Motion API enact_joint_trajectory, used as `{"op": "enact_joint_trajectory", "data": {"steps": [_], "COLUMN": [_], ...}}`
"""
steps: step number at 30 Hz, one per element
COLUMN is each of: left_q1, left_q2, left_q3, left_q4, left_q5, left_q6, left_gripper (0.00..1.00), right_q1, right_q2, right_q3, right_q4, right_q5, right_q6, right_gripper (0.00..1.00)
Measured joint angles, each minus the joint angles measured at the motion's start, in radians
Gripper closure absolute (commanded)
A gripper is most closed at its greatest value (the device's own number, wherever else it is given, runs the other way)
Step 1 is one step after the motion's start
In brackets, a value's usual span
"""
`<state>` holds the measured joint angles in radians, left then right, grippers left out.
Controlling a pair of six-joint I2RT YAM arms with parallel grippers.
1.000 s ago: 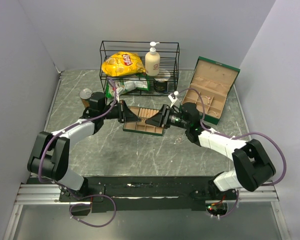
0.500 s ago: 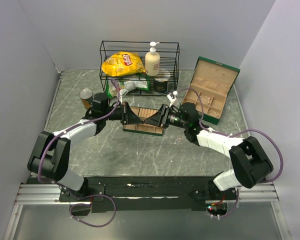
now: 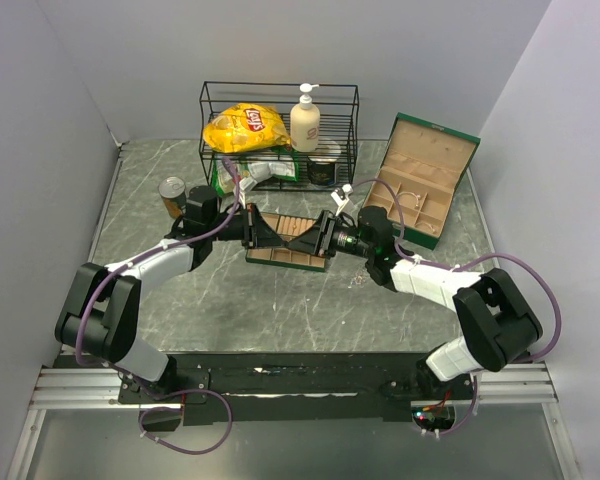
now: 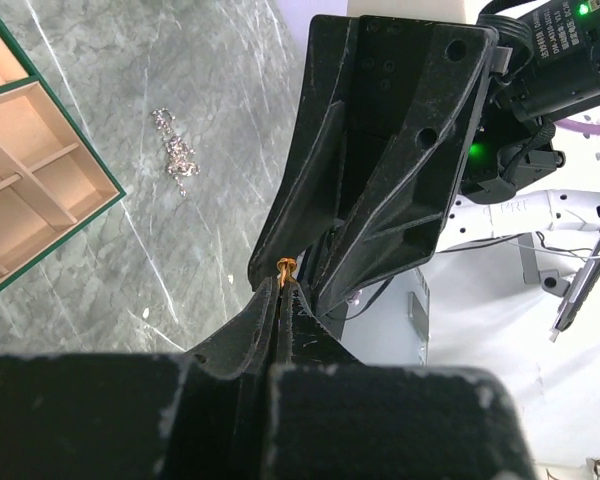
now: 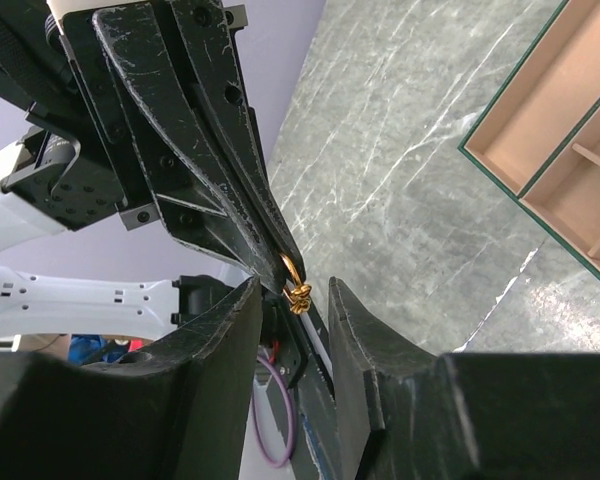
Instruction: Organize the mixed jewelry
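Over the flat tan divider tray (image 3: 280, 257) my two grippers meet tip to tip. My left gripper (image 3: 271, 236) (image 4: 283, 285) is shut on a small gold-coloured bit (image 4: 286, 267) (image 5: 298, 290) that sticks out past its tips. The right gripper (image 3: 316, 240) (image 5: 292, 284) is open, one finger on each side of that gold bit and neither pressing on it. A fine pale chain (image 3: 362, 280) (image 4: 175, 150) lies on the table just right of the tray. Behind, to the right, the green jewelry box (image 3: 420, 185) stands open.
At the back stands a black wire rack (image 3: 279, 135) with a yellow chip bag (image 3: 244, 127), a soap bottle (image 3: 305, 120) and packets. A tin can (image 3: 172, 192) is at the left. Grey walls close in both sides.
The right gripper has stayed at the left gripper's tips, and its jaws have narrowed around the gold bit. The left gripper edged right at first, then stayed shut and still.
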<state>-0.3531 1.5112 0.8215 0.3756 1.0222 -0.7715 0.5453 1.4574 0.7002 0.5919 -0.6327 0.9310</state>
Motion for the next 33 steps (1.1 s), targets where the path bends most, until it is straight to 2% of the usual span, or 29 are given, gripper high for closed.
{"op": "enact_joint_trajectory", "data": {"steps": [6, 21, 25, 33], "left_q1": [-0.006, -0.009, -0.009, -0.011], "left_q2": [-0.001, -0.005, -0.005, -0.005], "left_q3": [0.000, 0.003, 0.003, 0.010], "left_q4": [-0.003, -0.007, -0.010, -0.032], "left_q5": [-0.014, -0.026, -0.027, -0.024], "left_q6": [0.001, 0.004, 0.005, 0.011], "left_gripper": [0.99, 0.99, 0.99, 0.99], "right_q1": [0.000, 0.000, 0.000, 0.000], "right_q2": [0.000, -0.002, -0.011, -0.026], "right_q3": [0.000, -0.008, -0.020, -0.035], "right_q4": [0.004, 0.030, 0.038, 0.043], "right_q5": [0.000, 0.015, 0.021, 0.031], "right_q6": [0.001, 0.000, -0.004, -0.009], "right_gripper": [0.68, 0.73, 0.85, 0.86]}}
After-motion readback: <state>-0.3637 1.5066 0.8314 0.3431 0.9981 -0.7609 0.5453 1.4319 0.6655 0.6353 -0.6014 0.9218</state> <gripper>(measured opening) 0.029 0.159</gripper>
